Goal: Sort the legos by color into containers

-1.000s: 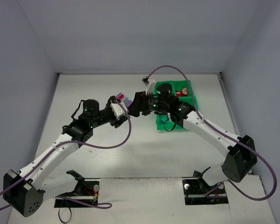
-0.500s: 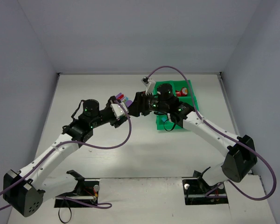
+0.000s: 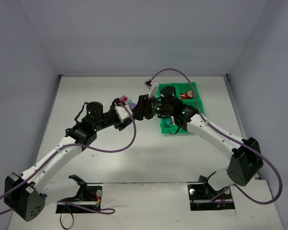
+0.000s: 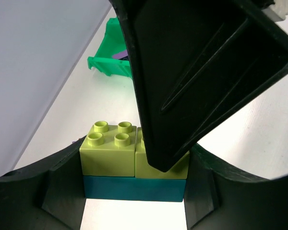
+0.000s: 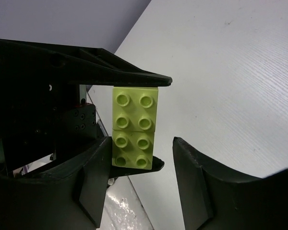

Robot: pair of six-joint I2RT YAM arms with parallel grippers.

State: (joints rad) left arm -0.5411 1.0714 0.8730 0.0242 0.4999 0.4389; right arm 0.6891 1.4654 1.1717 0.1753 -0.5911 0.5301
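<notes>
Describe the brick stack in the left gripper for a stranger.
Look left of the bright green plastic tray, above the white table. Between the left gripper's black fingers sits a teal plastic brick topped by two studded yellow-green bricks, unlike the tray's loose red bricks.

Two yellow-green legos [image 5: 134, 115] sit side by side on one teal lego [image 4: 134, 189], two arms reach in, the left arm [image 3: 53, 155] from 7 o'clock and the right arm [image 3: 216, 134] from 5 o'clock, and one green tray [image 4: 106, 62] lies at 3 o'clock, its red legos [image 3: 185, 95] too small to count.
</notes>
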